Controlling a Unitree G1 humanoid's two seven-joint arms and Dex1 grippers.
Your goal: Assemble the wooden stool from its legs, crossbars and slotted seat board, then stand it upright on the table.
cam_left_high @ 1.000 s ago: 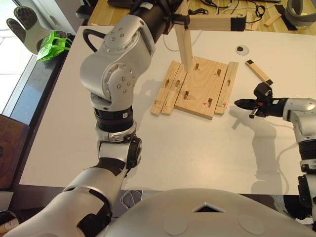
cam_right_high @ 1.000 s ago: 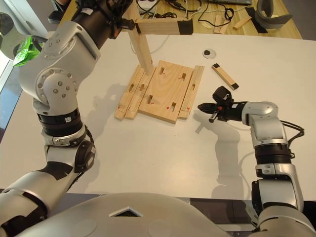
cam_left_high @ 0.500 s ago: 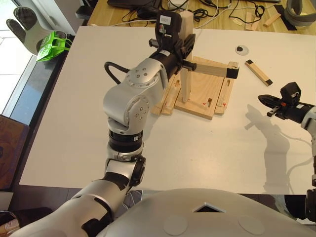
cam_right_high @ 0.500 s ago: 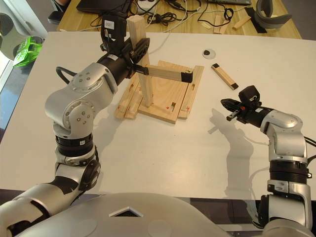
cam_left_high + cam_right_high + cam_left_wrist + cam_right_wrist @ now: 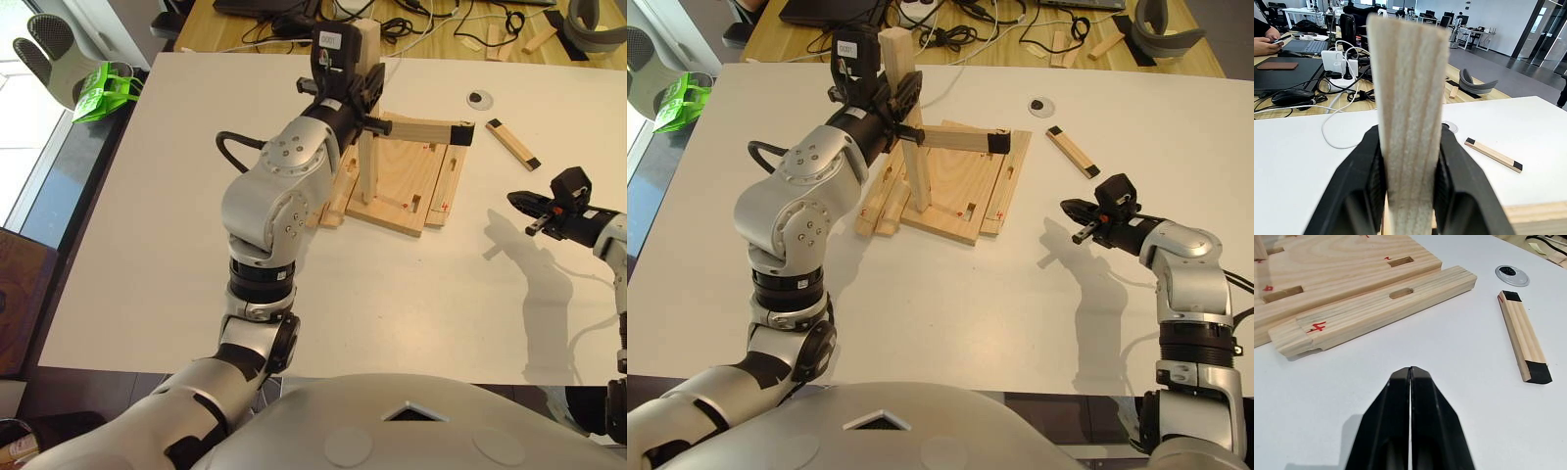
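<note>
Upright leg (image 5: 368,166) is clamped in left hand (image 5: 1409,147), lower end on seat board (image 5: 411,181). Right hand (image 5: 1410,377) is held closed, empty, above bench (image 5: 441,294).

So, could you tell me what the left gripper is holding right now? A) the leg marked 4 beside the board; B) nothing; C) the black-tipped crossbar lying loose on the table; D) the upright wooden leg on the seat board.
D: the left gripper is clamped on the upright wooden leg, whose lower end is down on the slotted seat board.
</note>
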